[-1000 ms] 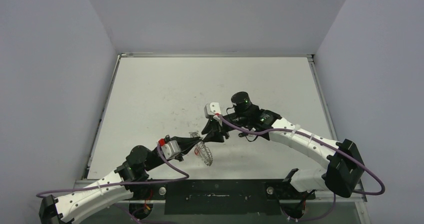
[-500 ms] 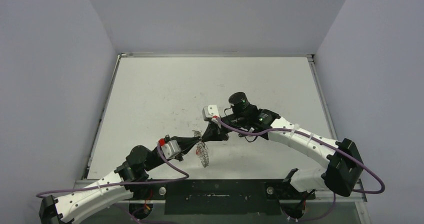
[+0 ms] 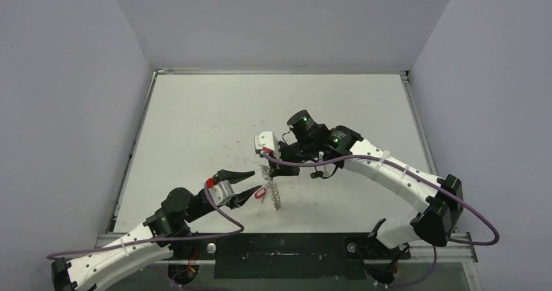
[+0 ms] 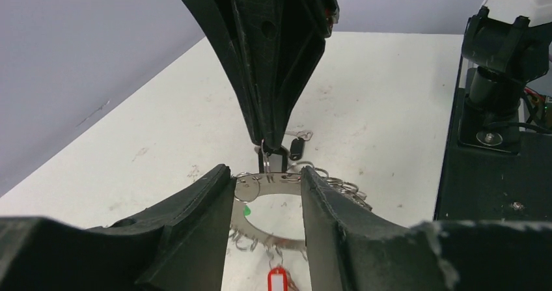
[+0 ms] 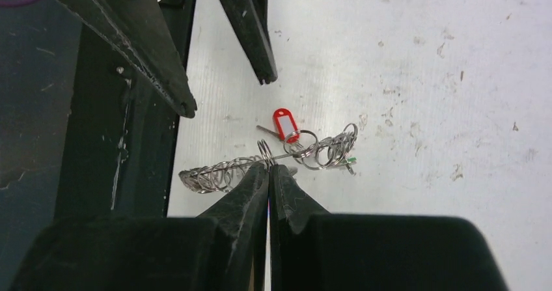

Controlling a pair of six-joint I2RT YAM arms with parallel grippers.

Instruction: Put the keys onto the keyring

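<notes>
1. One keyring (image 4: pixel 270 181), its edge crowded with small wire loops too tangled to count.
2. Two tags: one red tag (image 5: pixel 284 124) and one tiny green tag (image 4: pixel 246 209).
3. One black-headed key (image 4: pixel 296 149) can be made out.
4. Two grippers: left gripper (image 3: pixel 256 181) and right gripper (image 5: pixel 268 167).
5. Two purple cables (image 3: pixel 224 218).

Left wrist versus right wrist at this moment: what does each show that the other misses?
Only left wrist: the keyring face-on, with a black-headed key lying beyond it. Only right wrist: the keyring edge-on and the whole red tag, cut off in the other. Both: the left fingers apart, the right fingers shut on the keyring's edge.
</notes>
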